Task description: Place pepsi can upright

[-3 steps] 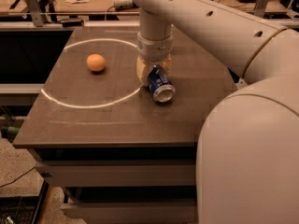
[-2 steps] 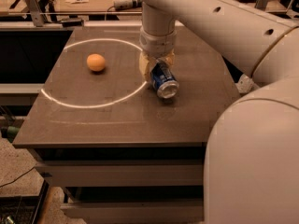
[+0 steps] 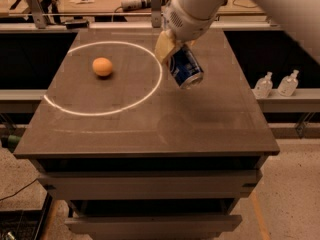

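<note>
Gripper (image 3: 174, 53) over the surface (image 3: 150, 129), right of centre, closed around the pepsi can (image 3: 185, 69). Can tilted, silver end pointing down and right, apparently lifted clear, just outside the white circle (image 3: 75, 111). Orange ball (image 3: 102, 66) inside the circle, well apart.

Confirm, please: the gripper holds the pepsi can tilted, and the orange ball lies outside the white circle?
One point is wrong: the camera view shows the orange ball inside the white circle. The gripper, over the table, does hold the pepsi can tilted.
</note>
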You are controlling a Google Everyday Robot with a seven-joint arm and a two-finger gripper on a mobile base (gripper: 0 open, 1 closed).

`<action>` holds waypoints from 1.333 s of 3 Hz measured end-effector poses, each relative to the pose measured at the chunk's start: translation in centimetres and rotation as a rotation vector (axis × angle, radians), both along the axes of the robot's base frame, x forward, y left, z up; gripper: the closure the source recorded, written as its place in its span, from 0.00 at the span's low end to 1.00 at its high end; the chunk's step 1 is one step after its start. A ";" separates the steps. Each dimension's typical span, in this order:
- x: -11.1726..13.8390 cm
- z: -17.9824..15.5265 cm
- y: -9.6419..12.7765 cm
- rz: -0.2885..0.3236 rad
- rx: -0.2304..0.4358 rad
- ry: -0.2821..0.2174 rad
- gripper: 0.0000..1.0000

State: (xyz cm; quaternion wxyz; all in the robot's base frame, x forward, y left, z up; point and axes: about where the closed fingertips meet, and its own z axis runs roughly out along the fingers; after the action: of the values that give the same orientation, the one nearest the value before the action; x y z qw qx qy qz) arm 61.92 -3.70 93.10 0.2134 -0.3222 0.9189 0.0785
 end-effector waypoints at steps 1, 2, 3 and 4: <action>0.1 4.4 1.1 0.114 0.239 -0.157 1.00; 1.0 9.1 1.1 0.192 0.500 -0.310 1.00; -0.4 12.3 -0.1 0.319 0.628 -0.405 1.00; -2.1 13.2 -1.4 0.454 0.587 -0.530 1.00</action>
State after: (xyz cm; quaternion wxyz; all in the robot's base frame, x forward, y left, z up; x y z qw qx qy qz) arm 59.78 -5.06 106.28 0.5010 -0.4502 0.6776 0.2952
